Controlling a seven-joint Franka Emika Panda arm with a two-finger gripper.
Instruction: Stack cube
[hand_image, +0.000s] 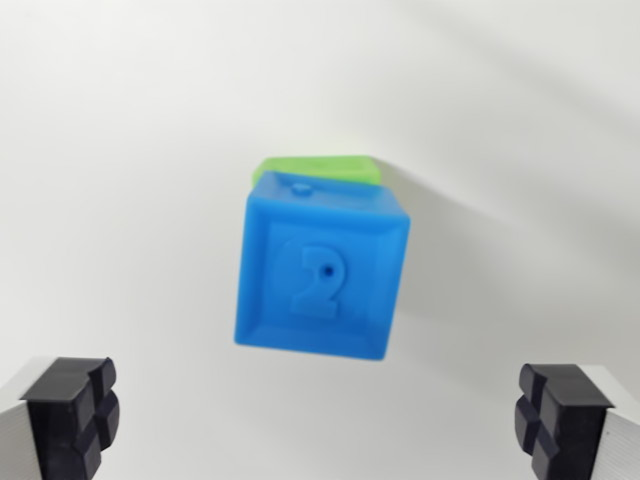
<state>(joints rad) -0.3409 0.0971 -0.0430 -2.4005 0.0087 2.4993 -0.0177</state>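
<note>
A glossy blue plastic cube (320, 270), embossed with a raised numeral 2, is seen mid-frame on a green plastic block (318, 167), whose edge shows behind it. The black-padded gripper (318, 415) is spread wide, holding nothing.

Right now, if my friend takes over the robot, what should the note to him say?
Gripper: open, holding nothing; its two black fingertips show at the bottom corners of the wrist view.
Blue cube: marked with a 2, sitting on top of the green cube, of which only an edge peeks out behind it, on the white table.
Done: the stack looks built and the cube released.
Left: probably just back the arm away without bumping the stack; the blue cube looks slightly offset, so check it sits steady.
</note>
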